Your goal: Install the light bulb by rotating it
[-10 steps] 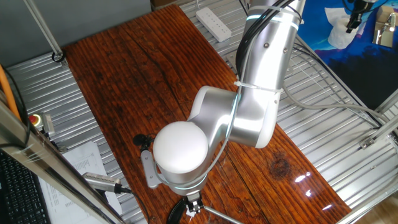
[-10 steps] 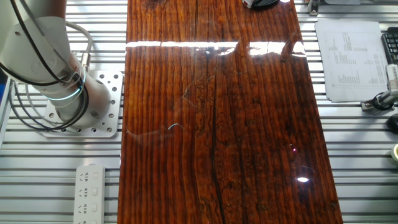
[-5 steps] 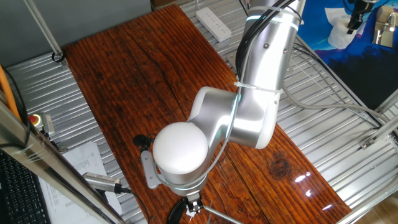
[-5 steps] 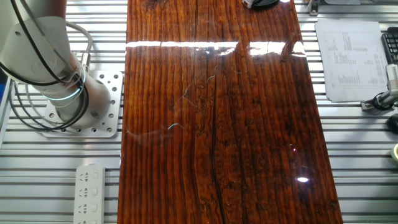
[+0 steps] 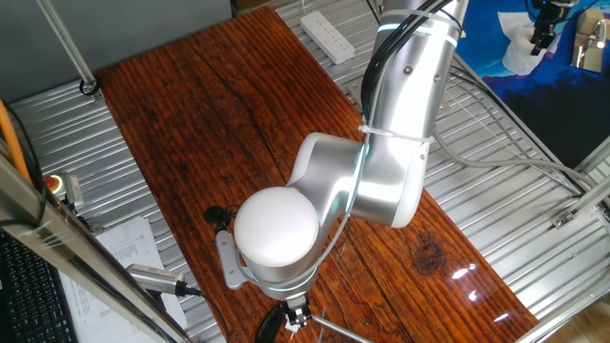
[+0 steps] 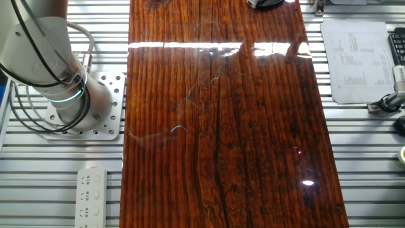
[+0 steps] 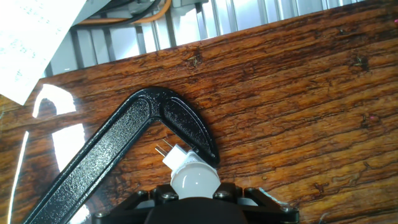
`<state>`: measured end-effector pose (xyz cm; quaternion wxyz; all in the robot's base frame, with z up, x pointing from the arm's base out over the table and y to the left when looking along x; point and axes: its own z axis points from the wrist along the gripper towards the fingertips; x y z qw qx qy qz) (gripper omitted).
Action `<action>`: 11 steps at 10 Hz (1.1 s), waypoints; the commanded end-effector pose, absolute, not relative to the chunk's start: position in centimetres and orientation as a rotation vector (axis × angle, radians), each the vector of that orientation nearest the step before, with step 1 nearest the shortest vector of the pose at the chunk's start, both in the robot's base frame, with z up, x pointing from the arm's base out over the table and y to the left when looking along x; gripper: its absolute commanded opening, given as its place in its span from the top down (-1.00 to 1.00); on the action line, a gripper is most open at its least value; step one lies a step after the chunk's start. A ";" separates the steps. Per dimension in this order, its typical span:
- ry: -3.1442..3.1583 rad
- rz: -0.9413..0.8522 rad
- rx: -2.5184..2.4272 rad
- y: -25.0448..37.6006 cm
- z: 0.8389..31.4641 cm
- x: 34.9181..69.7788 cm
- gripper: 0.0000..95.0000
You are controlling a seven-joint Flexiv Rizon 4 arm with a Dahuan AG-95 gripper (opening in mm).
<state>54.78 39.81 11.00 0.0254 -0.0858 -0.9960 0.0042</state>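
Light bulb (image 7: 193,176) at six o'clock in the hand view, held in the gripper (image 7: 196,200), two metal pins pointing to eleven o'clock, seen over a black angled bracket (image 7: 127,148) on the wooden table (image 7: 292,93), finger spacing cannot be told.

- Dark reddish wooden tabletop (image 6: 221,126), heavily grained, with bright glare patches.
- Ribbed metal frame (image 6: 361,164) along both long sides of the wood.
- White power strip (image 6: 91,196) lying on the metal, near left in the other fixed view; also seen far off in one fixed view (image 5: 327,36).
- Printed paper sheet (image 6: 355,60) flat on the metal at right, just beside a keyboard edge (image 6: 398,44).
- Black angled bracket (image 7: 124,149), bent like a boomerang, lying on the wood in the hand view.
- Red button (image 5: 53,182) at the left edge in one fixed view.
- Blue surface (image 5: 534,86) far right.
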 end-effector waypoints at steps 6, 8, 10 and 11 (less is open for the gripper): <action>-3.079 0.010 -0.265 39.8 11.1 54.8 0.20; -3.051 0.147 0.458 39.8 11.1 54.8 0.20; -3.056 0.141 0.461 39.8 11.0 54.8 -0.60; -3.067 0.110 0.459 39.8 11.0 54.8 -1.00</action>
